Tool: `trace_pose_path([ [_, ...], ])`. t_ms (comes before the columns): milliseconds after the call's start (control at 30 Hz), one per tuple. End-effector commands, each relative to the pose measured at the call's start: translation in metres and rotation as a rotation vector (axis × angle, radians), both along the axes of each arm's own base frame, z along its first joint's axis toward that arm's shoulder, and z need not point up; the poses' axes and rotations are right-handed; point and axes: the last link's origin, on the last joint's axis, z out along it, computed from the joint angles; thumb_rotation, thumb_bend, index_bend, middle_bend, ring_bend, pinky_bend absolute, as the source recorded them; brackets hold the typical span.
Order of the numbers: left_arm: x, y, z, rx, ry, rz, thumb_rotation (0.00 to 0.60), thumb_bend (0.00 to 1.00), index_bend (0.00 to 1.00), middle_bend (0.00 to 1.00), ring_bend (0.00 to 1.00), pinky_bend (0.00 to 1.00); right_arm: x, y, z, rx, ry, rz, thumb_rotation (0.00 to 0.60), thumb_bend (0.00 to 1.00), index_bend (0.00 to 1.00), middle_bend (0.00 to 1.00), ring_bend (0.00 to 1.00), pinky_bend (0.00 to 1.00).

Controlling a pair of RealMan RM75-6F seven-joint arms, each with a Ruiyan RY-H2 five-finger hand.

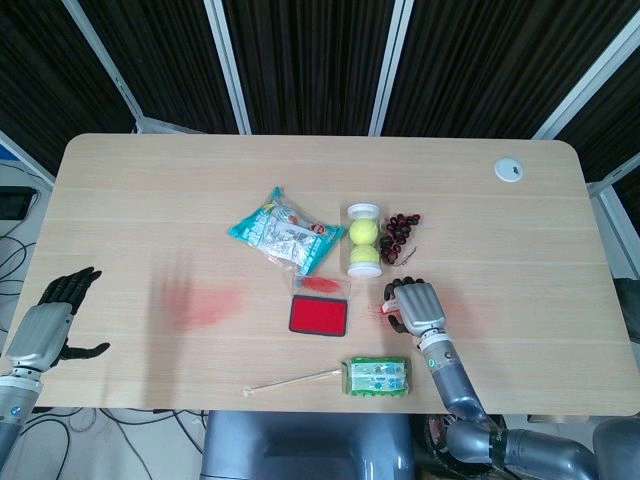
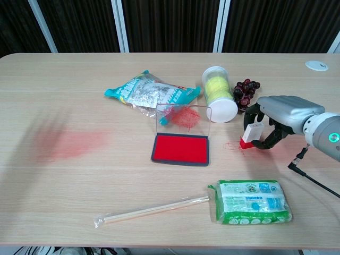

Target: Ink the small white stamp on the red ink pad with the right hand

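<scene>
stamp (image 2: pixel 252 134) stands upright on the table (image 2: pixel 159 74), white with a red base, just right of the ink pad (image 2: pixel 180 149) and apart from it. right hand (image 2: pixel 281 113) arches over it, fingers (image 2: pixel 253 111) curled down at its far side and thumb at its near side; whether they actually grip it, i cannot tell. red smears mark the wood at the stamp's base.

pad tray lies open, red surface bare, its clear lid (image 2: pixel 182 113) standing upright at the far edge with red smudges on it. tube (image 2: pixel 218 94) lies on its side just beyond the lid, holding two yellow-green balls (image 1: pixel 362 231), white cap toward the pad. grapes (image 2: pixel 245 90) sit beside the tube, near the hand's fingers.

snack bag (image 2: pixel 151 94) lies left of the tube, touching the lid's far side. green pack (image 2: pixel 252 201) rests near the front edge, below the stamp, with wrapped chopsticks (image 2: pixel 153 210) to its left. red stain (image 2: pixel 69 143) covers the wood well left of the pad, with bare table around it.

left hand (image 1: pixel 50 320) hovers over the table's left front part, fingers spread, holding nothing. grommet (image 1: pixel 508 169) sits near the far right corner.
</scene>
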Motion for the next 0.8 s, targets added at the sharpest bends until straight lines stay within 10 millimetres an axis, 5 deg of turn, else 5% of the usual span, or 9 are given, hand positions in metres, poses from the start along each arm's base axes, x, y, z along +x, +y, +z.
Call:
trace_pose_path([
  [33, 0.0, 0.0001, 0.0001, -0.001, 0.0, 0.0, 0.6, 0.04, 0.0, 0.0, 0.0, 0.0, 0.0001, -0.001, -0.0017, 0.0, 0.003, -0.003, 0.6, 0.41, 0.47, 0.37, 0.3, 0.35],
  [800, -0.0001, 0.0004, 0.0, -0.003, -0.003, 0.004, 0.6, 0.04, 0.0, 0.0, 0.0, 0.0, 0.006, -0.0023, -0.006, -0.002, -0.016, -0.001, 0.6, 0.43, 0.49, 0.38, 0.31, 0.35],
])
